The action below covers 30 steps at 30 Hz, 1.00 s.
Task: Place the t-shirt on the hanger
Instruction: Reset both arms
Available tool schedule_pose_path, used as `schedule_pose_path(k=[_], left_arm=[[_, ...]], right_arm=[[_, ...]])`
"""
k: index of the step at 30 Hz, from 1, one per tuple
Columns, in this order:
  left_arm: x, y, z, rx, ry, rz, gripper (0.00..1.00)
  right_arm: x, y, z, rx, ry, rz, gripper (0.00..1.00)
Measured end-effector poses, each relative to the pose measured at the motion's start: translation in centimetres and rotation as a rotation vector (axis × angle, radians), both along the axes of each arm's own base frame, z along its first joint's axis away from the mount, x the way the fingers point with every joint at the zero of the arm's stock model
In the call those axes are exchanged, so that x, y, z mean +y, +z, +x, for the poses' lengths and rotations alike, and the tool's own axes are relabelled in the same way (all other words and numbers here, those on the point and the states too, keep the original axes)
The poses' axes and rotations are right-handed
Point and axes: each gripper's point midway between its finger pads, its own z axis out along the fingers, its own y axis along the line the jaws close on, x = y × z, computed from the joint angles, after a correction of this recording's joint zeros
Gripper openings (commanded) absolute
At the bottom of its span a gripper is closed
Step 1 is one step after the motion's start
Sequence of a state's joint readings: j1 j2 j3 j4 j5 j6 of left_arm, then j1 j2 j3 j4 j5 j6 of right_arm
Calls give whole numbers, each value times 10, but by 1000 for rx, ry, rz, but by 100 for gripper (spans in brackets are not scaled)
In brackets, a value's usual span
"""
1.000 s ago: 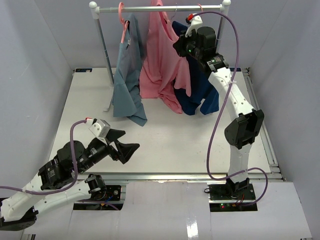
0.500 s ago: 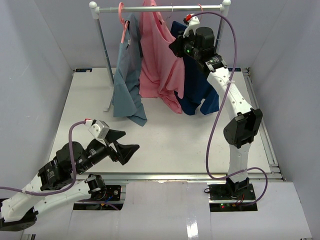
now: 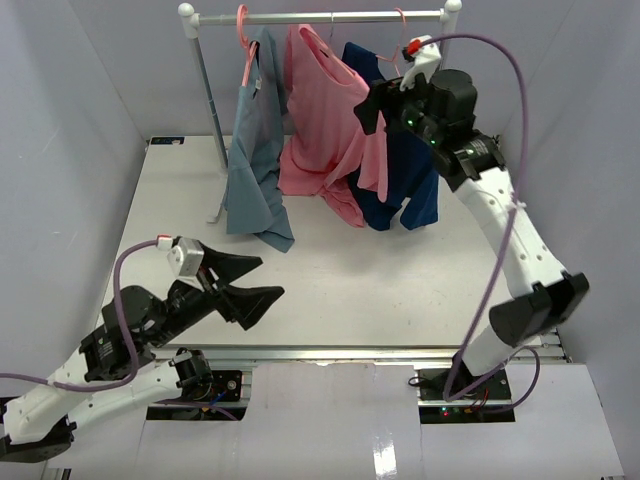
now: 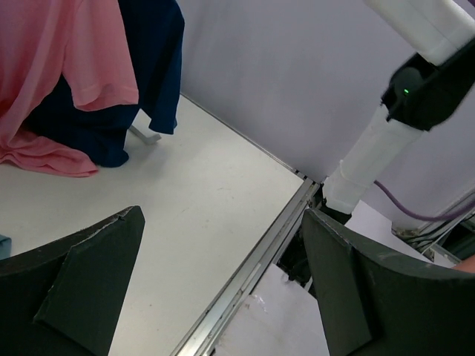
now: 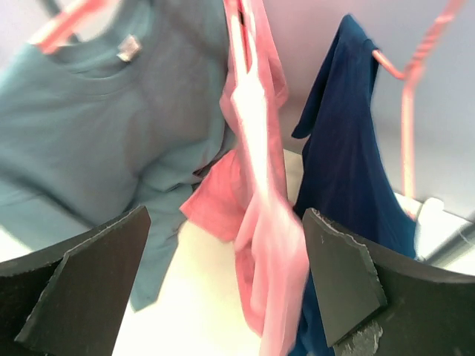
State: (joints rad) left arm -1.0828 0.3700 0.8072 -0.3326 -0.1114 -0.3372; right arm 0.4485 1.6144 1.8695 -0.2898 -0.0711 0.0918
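The t-shirt [image 3: 325,115] hangs from the rail [image 3: 300,17] at the top centre of the overhead view. It is between the grey-blue shirt [image 3: 255,150] on its left and the navy shirt [image 3: 405,185] on its right, with its hem low by the table [image 3: 330,270]. The hanger can be told apart from the cloth. The right gripper [image 3: 366,108] sits just right of the t-shirt's shoulder, fingers spread wide and holding nothing. At lower left, the left gripper [image 3: 270,277] hovers over the table, also wide apart and empty.
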Motion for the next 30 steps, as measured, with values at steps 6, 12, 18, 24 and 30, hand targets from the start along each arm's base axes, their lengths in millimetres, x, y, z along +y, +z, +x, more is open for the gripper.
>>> schedule_pose_path(k=[6, 12, 18, 24, 30], left_arm=[[-43, -19, 36, 78, 67, 110, 98], [-69, -71, 73, 157, 186, 276, 98], [-68, -85, 79, 119, 217, 248, 98], [-67, -85, 68, 40, 154, 169, 98], [-55, -98, 54, -18, 115, 126, 98]], right_arm=[[-37, 54, -94, -75, 32, 89, 90], [-53, -11, -158, 62, 48, 158, 90], [-68, -122, -169, 270, -58, 38, 90], [-83, -174, -205, 285, -83, -13, 90], [-79, -180, -228, 215, -46, 3, 90]])
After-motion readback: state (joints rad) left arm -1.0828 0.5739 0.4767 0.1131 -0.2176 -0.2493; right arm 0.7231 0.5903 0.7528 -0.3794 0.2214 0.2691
